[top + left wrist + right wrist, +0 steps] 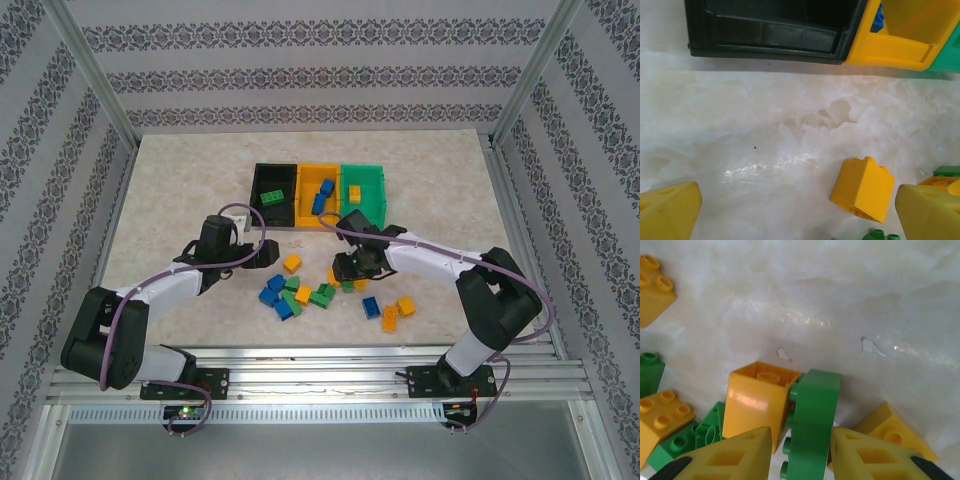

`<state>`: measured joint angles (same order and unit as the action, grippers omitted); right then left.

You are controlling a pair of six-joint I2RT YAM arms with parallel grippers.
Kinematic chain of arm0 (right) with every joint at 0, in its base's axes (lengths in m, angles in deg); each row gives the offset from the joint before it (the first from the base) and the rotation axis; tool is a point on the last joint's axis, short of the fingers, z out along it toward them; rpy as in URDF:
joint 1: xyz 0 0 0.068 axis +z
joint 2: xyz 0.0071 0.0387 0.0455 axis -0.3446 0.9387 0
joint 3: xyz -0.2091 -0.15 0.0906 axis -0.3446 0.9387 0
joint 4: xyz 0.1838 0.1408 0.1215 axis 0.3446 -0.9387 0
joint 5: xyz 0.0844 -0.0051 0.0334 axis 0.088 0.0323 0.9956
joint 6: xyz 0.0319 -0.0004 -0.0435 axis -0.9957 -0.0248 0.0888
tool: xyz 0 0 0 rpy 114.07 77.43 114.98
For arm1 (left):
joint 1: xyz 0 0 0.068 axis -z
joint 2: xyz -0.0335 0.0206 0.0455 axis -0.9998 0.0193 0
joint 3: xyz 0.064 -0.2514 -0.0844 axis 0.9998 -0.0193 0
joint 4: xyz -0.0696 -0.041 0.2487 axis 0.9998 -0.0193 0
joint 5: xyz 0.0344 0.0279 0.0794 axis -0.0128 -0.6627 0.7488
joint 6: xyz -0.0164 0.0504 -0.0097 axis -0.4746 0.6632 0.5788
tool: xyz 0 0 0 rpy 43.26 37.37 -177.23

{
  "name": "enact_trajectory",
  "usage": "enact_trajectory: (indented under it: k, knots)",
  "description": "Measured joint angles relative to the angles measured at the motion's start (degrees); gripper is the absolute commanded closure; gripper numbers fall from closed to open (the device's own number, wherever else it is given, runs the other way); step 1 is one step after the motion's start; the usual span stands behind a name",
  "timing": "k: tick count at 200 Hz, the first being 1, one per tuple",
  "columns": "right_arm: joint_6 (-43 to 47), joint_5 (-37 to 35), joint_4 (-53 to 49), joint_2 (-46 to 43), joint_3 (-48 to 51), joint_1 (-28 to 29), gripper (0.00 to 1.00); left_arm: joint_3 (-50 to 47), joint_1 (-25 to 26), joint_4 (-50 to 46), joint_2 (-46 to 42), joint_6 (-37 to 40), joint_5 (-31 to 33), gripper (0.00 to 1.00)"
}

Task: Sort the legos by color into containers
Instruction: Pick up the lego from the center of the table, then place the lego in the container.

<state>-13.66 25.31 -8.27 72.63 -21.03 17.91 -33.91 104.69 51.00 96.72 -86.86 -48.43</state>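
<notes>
Top view: the black bin [273, 190], yellow-orange bin [320, 190] and green bin [363, 185] stand touching in a row on the far half of the table [170, 200]. I note one green brick in the black bin, blue bricks in the yellow-orange one and a yellow brick in the green one. The loose legos [300, 292] lie nearer the near edge. The left gripper [262, 252] hangs between the black bin and the pile. The right gripper [350, 262] is low over the pile's far right part.

Left wrist view: the left gripper [797, 212] is spread wide and holds nothing. A yellow brick [862, 189] lies just beside its right finger.

Right wrist view: the right gripper [801, 437] closely brackets a green brick [812, 410] lying on its side. I cannot tell whether the fingers press on it.
</notes>
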Motion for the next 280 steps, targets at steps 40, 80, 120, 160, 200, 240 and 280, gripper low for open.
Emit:
enact_trajectory:
  k: [40, 80, 120, 160, 200, 240, 280]
  knots:
    - [-0.44, -0.44, -1.53, -0.11, 0.57, 0.35, 0.64, -0.48, -0.02, 0.76, -0.02, 0.0, -0.17, 0.01]
    - [-0.42, -0.83, -1.57, 1.51, 0.2, 0.9, 0.65, -1.36, -0.04, 1.16, -0.39, 0.0, -0.17, 0.0]
    - [-0.11, -1.86, -1.95, 5.09, -3.1, 2.34, 0.73, -1.97, -0.04, 1.53, -2.25, 0.0, 0.13, 0.01]
    - [0.13, -3.45, -2.36, 5.7, -4.68, 2.6, 0.82, -2.05, -0.15, 1.51, -3.23, 0.0, 1.51, 0.01]
    - [0.26, -4.26, -3.52, 5.68, -5.55, 2.58, 0.83, -2.73, -0.52, 1.49, -3.67, -0.07, 2.27, 0.01]
    - [1.27, -3.96, -5.09, 5.03, -10.12, 2.16, 0.82, -3.17, -1.33, 1.09, -6.19, -0.24, 4.17, 0.01]
    - [3.1, -2.54, -5.07, 5.53, -20.79, 1.03, 0.82, -3.48, -3.15, 0.17, -7.48, -0.83, 6.6, 0.01]
